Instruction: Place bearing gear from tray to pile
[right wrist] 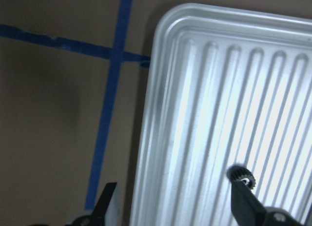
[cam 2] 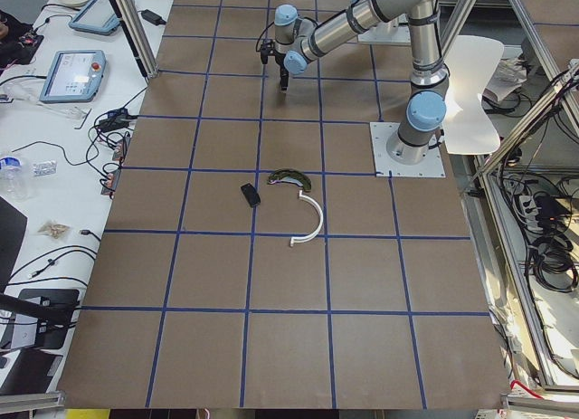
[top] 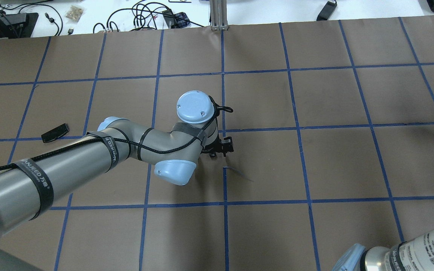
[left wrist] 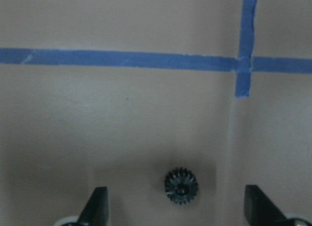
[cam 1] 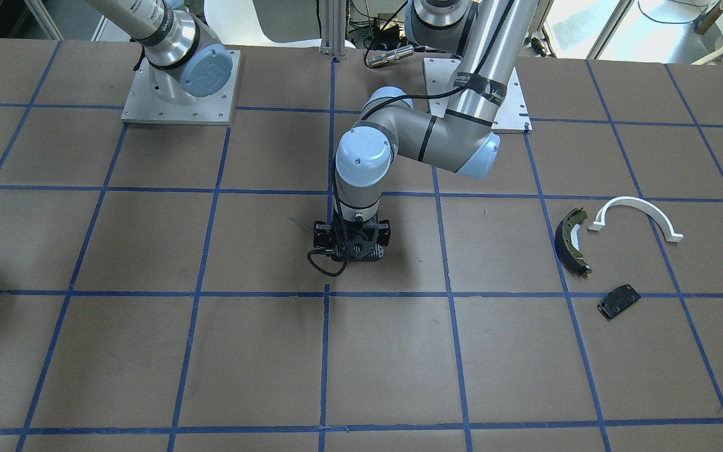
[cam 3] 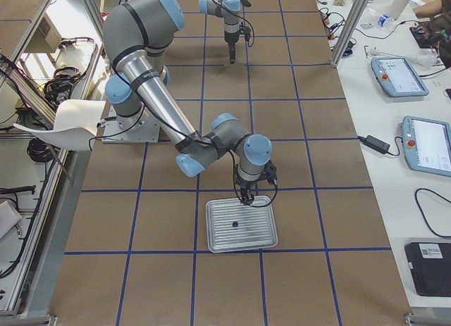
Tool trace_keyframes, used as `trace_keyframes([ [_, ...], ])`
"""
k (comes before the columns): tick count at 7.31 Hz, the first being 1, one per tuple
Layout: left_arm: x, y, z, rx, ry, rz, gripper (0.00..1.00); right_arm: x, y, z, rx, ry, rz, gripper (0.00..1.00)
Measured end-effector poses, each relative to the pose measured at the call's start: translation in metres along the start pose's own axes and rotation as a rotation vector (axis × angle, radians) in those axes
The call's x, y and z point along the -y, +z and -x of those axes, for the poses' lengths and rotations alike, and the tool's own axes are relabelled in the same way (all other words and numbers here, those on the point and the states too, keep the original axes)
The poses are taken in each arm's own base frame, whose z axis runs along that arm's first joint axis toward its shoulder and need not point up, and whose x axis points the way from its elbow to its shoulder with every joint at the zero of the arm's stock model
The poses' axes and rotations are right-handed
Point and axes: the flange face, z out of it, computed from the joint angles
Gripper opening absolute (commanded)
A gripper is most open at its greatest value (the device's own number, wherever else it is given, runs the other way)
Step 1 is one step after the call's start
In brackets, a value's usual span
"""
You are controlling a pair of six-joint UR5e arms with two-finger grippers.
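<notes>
In the left wrist view a small black bearing gear (left wrist: 181,185) lies on the brown table between my left gripper's (left wrist: 178,206) open fingers. The left gripper (cam 1: 352,251) hangs over the table's middle, far from the pile. The pile is a dark olive brake shoe (cam 1: 572,242), a white half-ring arc (cam 1: 641,213) and a black plate (cam 1: 619,301). My right gripper (right wrist: 175,206) is open and empty over the ribbed metal tray's (right wrist: 195,113) left edge. A second small gear (right wrist: 242,177) lies in the tray by one fingertip.
The tray (cam 3: 261,243) sits at the table's end on my right, and the pile (cam 2: 289,176) towards my left. Arm base plates (cam 1: 179,94) stand at the robot's side. A bench with tablets (cam 3: 430,143) runs along the far edge.
</notes>
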Motion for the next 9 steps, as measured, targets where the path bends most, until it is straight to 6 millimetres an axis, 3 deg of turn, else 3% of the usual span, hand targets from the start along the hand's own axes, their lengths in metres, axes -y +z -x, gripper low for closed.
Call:
trace_keyframes([
  [2,0.0,0.002,-0.001,0.001,-0.003,0.0,0.0,-0.015,0.024,-0.053,-0.008,-0.023,-0.005,0.83],
  [3,0.001,0.001,-0.001,-0.001,-0.006,-0.005,0.0,-0.019,0.035,-0.067,-0.004,-0.029,-0.003,0.8],
  [5,0.01,-0.011,-0.004,-0.013,-0.005,-0.034,0.0,-0.022,0.048,-0.073,0.012,-0.031,0.006,0.73],
  [7,0.035,-0.045,0.0,-0.007,-0.02,-0.023,0.0,-0.022,0.054,-0.072,0.026,-0.024,0.009,0.7],
  [8,0.055,-0.064,0.019,0.011,-0.053,0.022,0.0,-0.022,0.056,-0.071,0.032,-0.022,0.007,0.67],
  [9,0.072,-0.08,0.049,0.025,-0.08,0.066,0.0,-0.022,0.057,-0.07,0.036,-0.014,0.007,0.54],
])
